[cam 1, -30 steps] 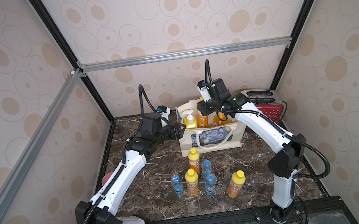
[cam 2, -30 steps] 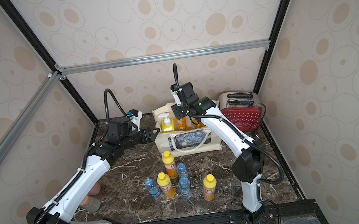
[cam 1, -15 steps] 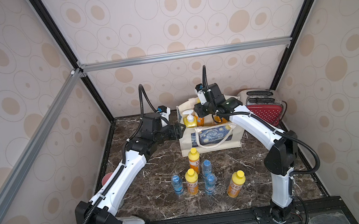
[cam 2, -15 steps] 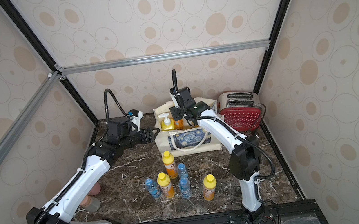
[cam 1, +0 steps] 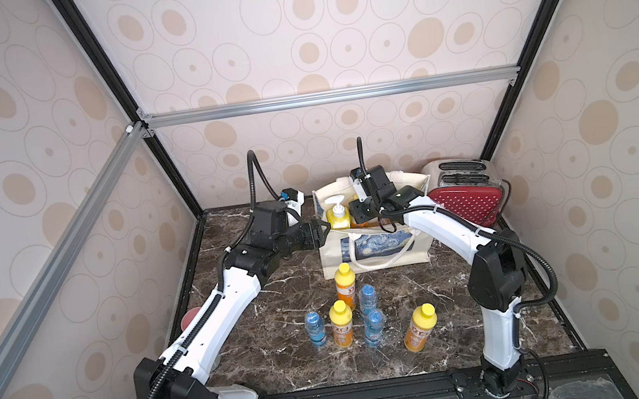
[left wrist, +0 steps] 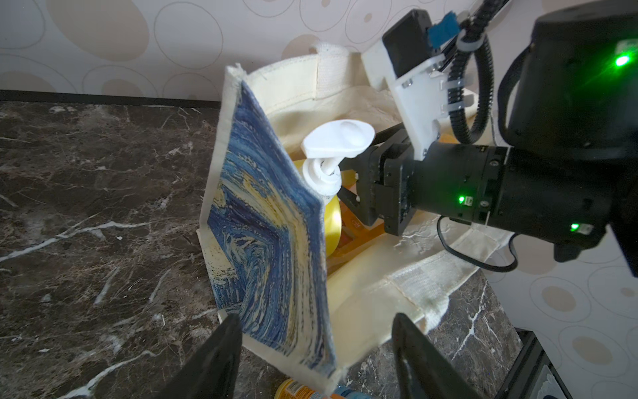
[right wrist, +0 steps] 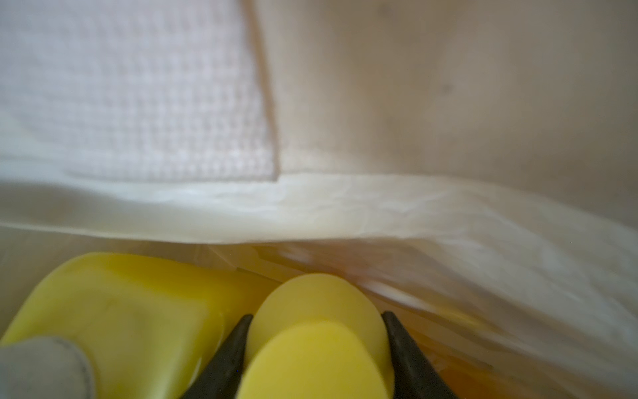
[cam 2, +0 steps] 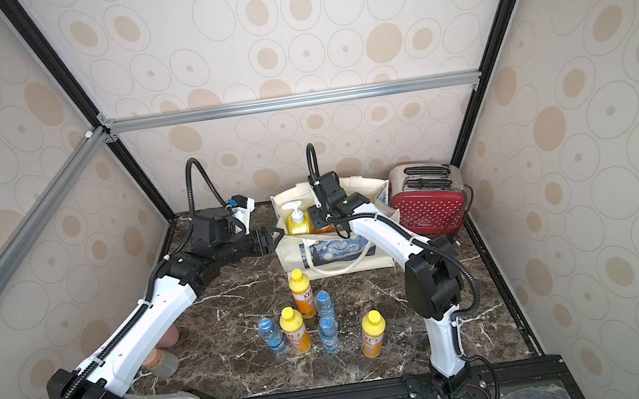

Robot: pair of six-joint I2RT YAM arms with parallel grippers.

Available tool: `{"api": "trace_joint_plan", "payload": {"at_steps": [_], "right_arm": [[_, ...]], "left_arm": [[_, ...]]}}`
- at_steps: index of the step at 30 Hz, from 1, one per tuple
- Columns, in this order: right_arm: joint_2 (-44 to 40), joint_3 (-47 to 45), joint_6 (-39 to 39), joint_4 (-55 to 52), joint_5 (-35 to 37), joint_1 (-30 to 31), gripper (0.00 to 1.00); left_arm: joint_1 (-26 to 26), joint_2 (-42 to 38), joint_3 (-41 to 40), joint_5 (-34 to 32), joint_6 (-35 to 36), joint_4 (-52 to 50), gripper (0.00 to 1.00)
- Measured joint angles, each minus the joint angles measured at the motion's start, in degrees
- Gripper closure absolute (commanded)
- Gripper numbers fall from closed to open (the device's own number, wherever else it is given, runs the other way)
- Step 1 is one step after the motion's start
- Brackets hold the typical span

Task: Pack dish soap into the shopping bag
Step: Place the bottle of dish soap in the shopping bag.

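Looking at the table (cam 1: 289, 364) first: the shopping bag (cam 1: 374, 243) stands at the back, mouth up. The left claw (cam 1: 321, 231) is spread around the bag's side panel, not pinching it, I'd guess to keep the mouth from flopping shut. Inside sits the big yellow pump bottle (cam 1: 339, 217). Right beside it, the right claw (right wrist: 317, 314) is pinching a small yellow-capped bottle (right wrist: 310, 362) by the cap, probably lowering it in. Three small orange bottles (cam 1: 341, 323) wait out front on the table.

Pump bottle (cam 1: 339, 217) and right fingers (right wrist: 224, 362) holding small bottle (right wrist: 317, 304) crowd the shopping bag (cam 1: 379, 253).
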Motion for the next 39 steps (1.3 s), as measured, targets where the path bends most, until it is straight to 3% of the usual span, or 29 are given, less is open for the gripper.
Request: {"api": "trace_joint_plan", "payload": {"at_steps": [11, 16, 29, 39], "right_arm": [[1.36, 1.01, 1.29, 0.37, -1.07, -0.83, 0.34], [0.94, 2.84, 1.31, 1.11, -1.18, -0.83, 0.21], [-4.31, 4.59, 1.2, -0.85, -4.26, -1.05, 0.11], [-17.07, 11.63, -0.33, -9.18, -7.58, -1.09, 0.11]], "left_arm": [[-0.26, -0.02, 0.0, 0.17, -0.04, 0.0, 0.29], [-0.26, -0.04, 0.0, 0.17, -0.04, 0.0, 0.27], [-0.26, -0.17, -0.2, 0.13, -0.02, 0.0, 0.25], [-0.31, -2.93, -2.4, -2.14, 0.48, 0.0, 0.14]]}}
